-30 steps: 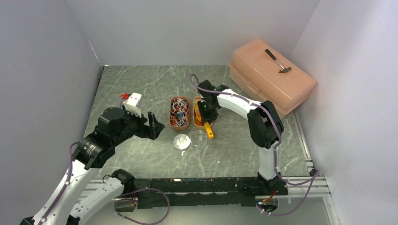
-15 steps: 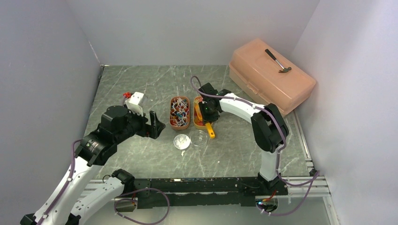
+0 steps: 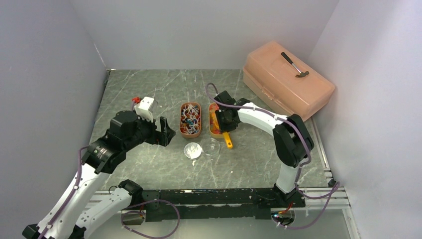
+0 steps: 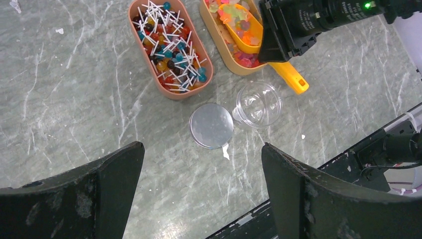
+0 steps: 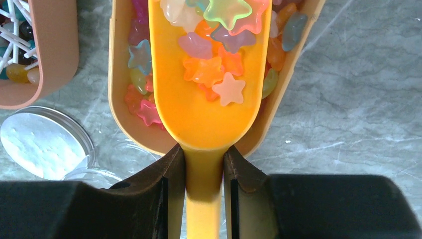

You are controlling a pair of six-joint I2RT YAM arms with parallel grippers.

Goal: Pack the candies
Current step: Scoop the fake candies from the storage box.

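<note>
Two trays (image 4: 175, 95) hold the candies (image 4: 171, 55). My right gripper (image 5: 204, 167) clamps the scoop (image 5: 209, 104) by its handle, gummies aboard, over the right tray. My left gripper (image 4: 201, 154) is wide open and empty. The cup (image 4: 258, 103) and lid (image 4: 211, 125) lie just near.

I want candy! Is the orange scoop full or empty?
Partly full: star gummies lie in the scoop, held by the right gripper.

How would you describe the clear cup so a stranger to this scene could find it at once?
Find the two oblong candy trays mid-table. Just on their near side lie two round things side by side. The cup is the right one, by the orange scoop's handle: see-through, where the lid is opaque silver.
</note>
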